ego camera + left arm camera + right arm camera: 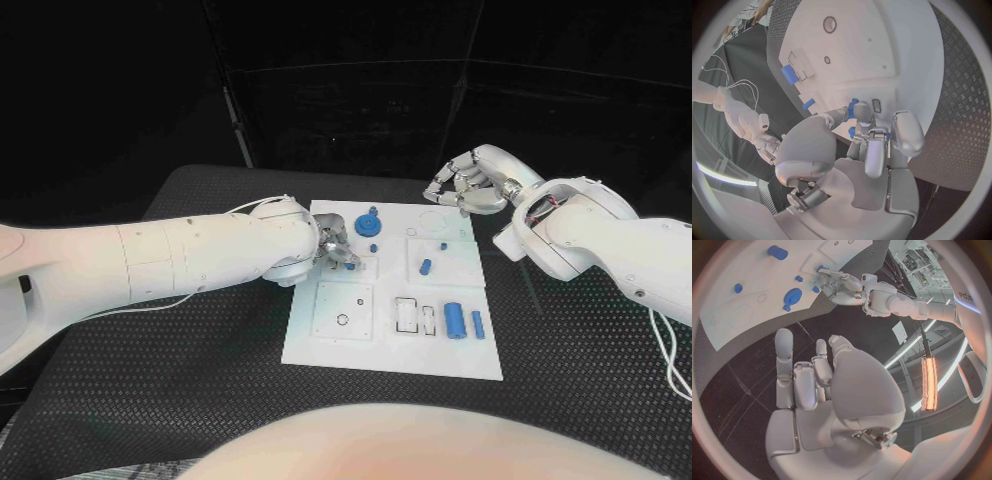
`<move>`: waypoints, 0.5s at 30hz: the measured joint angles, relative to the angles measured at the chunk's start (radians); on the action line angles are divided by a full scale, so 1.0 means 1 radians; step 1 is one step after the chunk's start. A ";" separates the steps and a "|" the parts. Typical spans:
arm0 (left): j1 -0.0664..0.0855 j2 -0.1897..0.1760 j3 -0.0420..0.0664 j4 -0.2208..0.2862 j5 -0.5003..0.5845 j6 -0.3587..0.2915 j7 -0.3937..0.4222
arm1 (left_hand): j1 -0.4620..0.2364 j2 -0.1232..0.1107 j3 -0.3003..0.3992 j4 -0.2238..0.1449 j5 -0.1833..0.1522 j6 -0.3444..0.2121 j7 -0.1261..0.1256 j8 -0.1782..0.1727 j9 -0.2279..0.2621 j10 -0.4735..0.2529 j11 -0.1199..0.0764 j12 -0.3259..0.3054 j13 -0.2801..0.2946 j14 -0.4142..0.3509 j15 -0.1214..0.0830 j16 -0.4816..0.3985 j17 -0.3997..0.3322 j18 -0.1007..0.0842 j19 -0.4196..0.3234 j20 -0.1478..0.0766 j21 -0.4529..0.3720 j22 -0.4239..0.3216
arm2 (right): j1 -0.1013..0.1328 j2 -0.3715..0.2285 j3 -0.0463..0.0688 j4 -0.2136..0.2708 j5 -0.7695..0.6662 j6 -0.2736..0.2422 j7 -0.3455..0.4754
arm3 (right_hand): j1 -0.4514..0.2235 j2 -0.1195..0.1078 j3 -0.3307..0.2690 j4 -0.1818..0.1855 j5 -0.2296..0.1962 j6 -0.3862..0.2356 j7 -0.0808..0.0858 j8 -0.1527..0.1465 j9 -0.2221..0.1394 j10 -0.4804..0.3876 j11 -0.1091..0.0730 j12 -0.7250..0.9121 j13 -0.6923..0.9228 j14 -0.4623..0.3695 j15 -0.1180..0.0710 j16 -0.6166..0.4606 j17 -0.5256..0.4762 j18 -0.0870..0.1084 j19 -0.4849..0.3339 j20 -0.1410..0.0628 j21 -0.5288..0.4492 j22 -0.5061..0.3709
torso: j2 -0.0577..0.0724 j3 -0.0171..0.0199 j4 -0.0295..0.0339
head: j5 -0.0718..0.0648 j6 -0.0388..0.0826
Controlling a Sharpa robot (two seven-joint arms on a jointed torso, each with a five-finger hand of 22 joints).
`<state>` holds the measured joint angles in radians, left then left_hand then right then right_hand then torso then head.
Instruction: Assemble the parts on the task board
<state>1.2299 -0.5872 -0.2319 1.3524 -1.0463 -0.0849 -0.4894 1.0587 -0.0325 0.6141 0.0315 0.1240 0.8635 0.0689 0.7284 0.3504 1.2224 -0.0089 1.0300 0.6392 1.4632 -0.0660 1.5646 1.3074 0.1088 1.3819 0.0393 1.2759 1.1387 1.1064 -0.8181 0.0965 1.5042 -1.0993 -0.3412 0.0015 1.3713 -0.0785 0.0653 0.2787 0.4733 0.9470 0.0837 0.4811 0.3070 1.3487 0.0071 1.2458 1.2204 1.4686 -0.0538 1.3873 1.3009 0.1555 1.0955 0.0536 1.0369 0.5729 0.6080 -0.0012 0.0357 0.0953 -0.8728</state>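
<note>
Small blue part (pixel 853 107) pinched between left hand (pixel 335 249) fingers (pixel 874 150) over task board (pixel 339 345); right hand (pixel 469 186) clear, fingers loosely curled.

Head cam looks down on task board (pixel 392 350); both wrist cams sit close behind their hands, sharing the board.

The task board (pixel 325 340) lies mid-table (pixel 173 400), parts (pixel 454 320) on it, left robot hand (pixel 335 250) over its left edge.
</note>
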 measured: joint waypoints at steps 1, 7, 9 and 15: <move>0.000 0.001 0.000 -0.001 0.000 0.004 0.000 | 0.000 0.000 0.000 0.000 0.001 0.000 0.000 0.000 0.000 0.000 0.000 0.000 0.000 0.000 0.000 0.000 0.000 0.000 0.000 0.000 0.000 0.000 | 0.000 0.000 0.000 0.000 0.000 0.000 0.000 | 0.003 -0.003 0.000 0.000 0.001 0.000 0.000 0.000 0.001 0.000 0.000 0.000 0.000 0.000 0.000 0.000 0.000 0.000 0.000 0.000 0.000 0.000 | 0.000 -0.0001 0.0000 | 0.000 0.000; 0.002 0.002 0.002 -0.003 -0.001 0.019 0.000 | 0.000 0.000 0.000 0.000 0.004 -0.002 0.002 0.000 -0.002 0.000 0.000 0.000 0.000 0.000 0.000 0.000 0.000 0.000 0.000 0.000 0.000 0.000 | 0.000 0.000 0.000 0.000 0.000 0.001 0.000 | 0.004 -0.004 0.000 0.000 0.001 0.000 0.000 0.000 0.001 0.000 0.000 0.000 0.000 0.000 0.000 0.000 0.000 0.000 0.000 0.000 0.000 0.000 | 0.000 -0.0001 0.0000 | -0.001 0.000; 0.003 0.002 0.002 -0.003 -0.001 0.023 0.000 | 0.000 0.000 0.000 0.000 0.004 -0.002 0.002 0.000 -0.002 0.000 0.000 0.000 0.000 0.000 0.000 0.000 0.000 0.000 0.000 0.000 0.000 0.000 | 0.000 0.000 0.000 0.000 0.000 0.002 0.000 | 0.004 -0.004 0.000 0.000 0.001 0.000 0.000 0.000 0.001 0.000 0.000 0.000 0.000 0.000 0.000 0.000 0.000 0.000 0.000 0.000 0.000 0.000 | 0.000 -0.0002 0.0000 | -0.001 0.000; 0.003 0.001 0.002 -0.002 -0.002 0.030 0.000 | 0.000 0.000 0.000 0.000 0.004 0.000 0.000 0.000 -0.002 0.000 0.000 0.000 0.000 0.000 0.000 0.000 0.000 0.000 0.000 0.000 0.000 0.001 | 0.000 0.000 0.000 0.000 0.000 0.002 0.000 | 0.004 -0.004 0.000 0.000 0.001 0.000 0.000 0.000 0.001 0.000 0.000 0.000 0.000 0.000 0.000 0.000 0.000 0.000 0.000 0.000 0.000 0.000 | 0.000 -0.0003 0.0001 | -0.001 0.000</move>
<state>1.2332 -0.5858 -0.2298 1.3500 -1.0485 -0.0553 -0.4894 1.0585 -0.0327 0.6141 0.0315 0.1277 0.8639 0.0684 0.7282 0.3489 1.2222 -0.0086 1.0300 0.6393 1.4632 -0.0660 1.5646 1.3074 0.1087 1.3818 0.0394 1.2758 1.1398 1.1064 -0.8177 0.0964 1.5039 -1.0992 -0.3389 0.0013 1.3753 -0.0824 0.0652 0.2787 0.4743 0.9470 0.0837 0.4811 0.3076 1.3487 0.0071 1.2458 1.2203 1.4686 -0.0538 1.3873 1.3009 0.1554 1.0955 0.0536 1.0369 0.5729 0.6080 -0.0015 0.0358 0.0942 -0.8728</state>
